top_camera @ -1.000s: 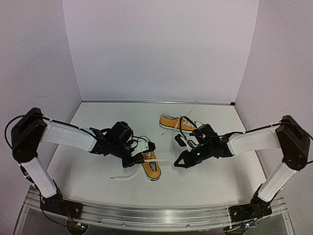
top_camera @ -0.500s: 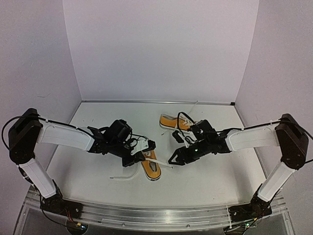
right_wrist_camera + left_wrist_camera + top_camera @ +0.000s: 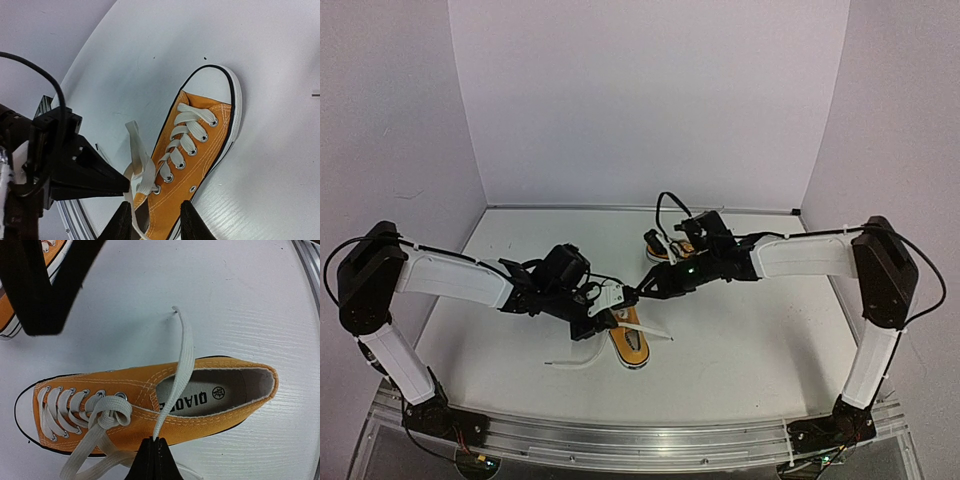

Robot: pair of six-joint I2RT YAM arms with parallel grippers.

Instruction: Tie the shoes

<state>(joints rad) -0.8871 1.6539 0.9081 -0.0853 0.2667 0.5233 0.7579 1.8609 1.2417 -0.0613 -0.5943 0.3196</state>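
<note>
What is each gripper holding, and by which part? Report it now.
Left gripper: shut on a white lace of the near shoe, pinched partway along, free end beyond. Right gripper: jaws apart, nothing held.

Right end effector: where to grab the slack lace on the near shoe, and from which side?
Pinch the slack lace mid-span, where it arches clear of the top eyelets, fingers across its flat faces. Come from above, opposite the left end effector, which is shut on the other lace end. Likely cleanest: the near shoe sits upright.
</note>
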